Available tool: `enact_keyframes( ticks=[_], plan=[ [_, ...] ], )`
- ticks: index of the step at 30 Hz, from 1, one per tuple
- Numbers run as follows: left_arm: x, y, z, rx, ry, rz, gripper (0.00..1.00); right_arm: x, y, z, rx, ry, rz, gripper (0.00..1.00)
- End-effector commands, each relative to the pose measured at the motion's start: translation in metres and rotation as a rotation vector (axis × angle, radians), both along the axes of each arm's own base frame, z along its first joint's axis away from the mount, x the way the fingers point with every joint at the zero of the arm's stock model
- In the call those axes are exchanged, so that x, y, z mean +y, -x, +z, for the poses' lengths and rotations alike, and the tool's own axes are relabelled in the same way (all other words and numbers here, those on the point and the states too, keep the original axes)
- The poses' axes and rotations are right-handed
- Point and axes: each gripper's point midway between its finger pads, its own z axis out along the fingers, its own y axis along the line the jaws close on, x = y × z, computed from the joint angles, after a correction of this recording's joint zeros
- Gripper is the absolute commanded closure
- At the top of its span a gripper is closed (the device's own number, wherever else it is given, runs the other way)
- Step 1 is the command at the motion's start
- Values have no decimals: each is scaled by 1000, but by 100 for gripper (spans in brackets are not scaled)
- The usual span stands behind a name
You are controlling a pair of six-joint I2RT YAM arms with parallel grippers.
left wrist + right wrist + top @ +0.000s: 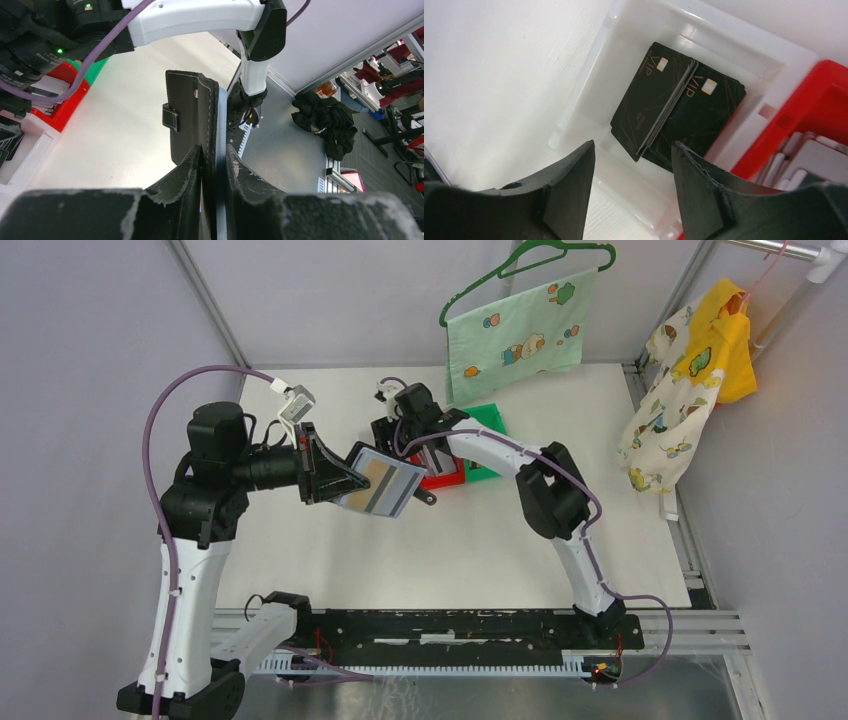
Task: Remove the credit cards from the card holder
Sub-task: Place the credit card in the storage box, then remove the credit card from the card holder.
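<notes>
My left gripper [338, 478] is shut on the black card holder [392, 488] and holds it open above the table. Its grey-blue lining faces up, with a tan-gold credit card [374, 477] showing in it. In the left wrist view the fingers [192, 165] clamp the holder [192, 107] edge-on, its snap tab on the left. My right gripper [388, 430] is open and empty, just above a clear bin [634, 25]. In the right wrist view the gripper [631, 150] hovers over several black VIP cards [679, 105] lying in that bin.
A red bin [824, 85] with whitish cards [819, 160] stands beside the clear bin, and a green bin [490, 420] is to the right of the red one. A green cloth on a hanger [515, 335] and yellow clothes [690, 380] hang at the back and right.
</notes>
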Motion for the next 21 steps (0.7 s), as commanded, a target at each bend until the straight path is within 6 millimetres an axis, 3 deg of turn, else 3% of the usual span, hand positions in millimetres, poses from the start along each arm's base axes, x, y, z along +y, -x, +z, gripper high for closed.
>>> enact_keyframes(
  ticks=[1, 6, 8, 14, 21],
  plan=[
    [-2, 8, 22, -89, 38, -33, 98, -14, -5, 80, -155, -70, -32, 33],
    [-2, 6, 23, -98, 40, -25, 98, -42, 28, 154, -258, -220, -26, 15],
    [-2, 5, 23, -102, 39, -20, 98, -58, 45, 173, -277, -303, -23, 12],
    [-3, 4, 25, -107, 53, -18, 98, -120, 97, 195, -231, -612, -4, 3],
    [-5, 0, 28, -103, 79, -14, 98, -148, 162, 216, -216, -849, 100, 2]
  ],
)
